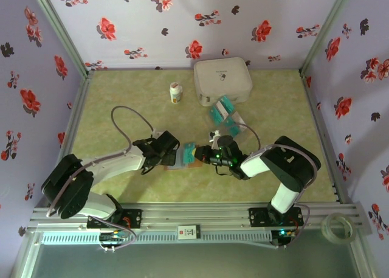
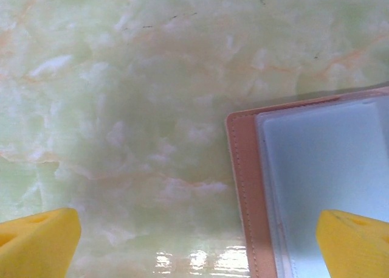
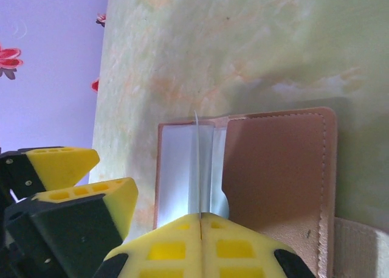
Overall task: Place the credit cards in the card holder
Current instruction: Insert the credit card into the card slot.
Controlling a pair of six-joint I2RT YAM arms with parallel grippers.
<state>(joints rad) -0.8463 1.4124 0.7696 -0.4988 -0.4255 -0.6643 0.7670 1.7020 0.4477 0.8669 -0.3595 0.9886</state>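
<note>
card holder [image 2: 304,187]: lies open on the table [image 2: 121,107] between both grippers, pockets up, ready to load.
left gripper [image 2: 194,247]: fingers spread wide, one tip over the holder, still moving; arm low, reaching inward.
right gripper [image 3: 200,247]: fingers pressed together on a thin credit card [image 3: 197,162], edge-on, aimed at a pocket; elbow bent.
spare credit cards [image 1: 223,115]: beside the white case [image 1: 222,80].

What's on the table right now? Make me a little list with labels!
Left tool: open, over a corner of the card holder
Right tool: shut on a credit card, held edge-on at the open holder
Spare cards: heaped just in front of the white case
Bottle: upright, beside the case
</note>
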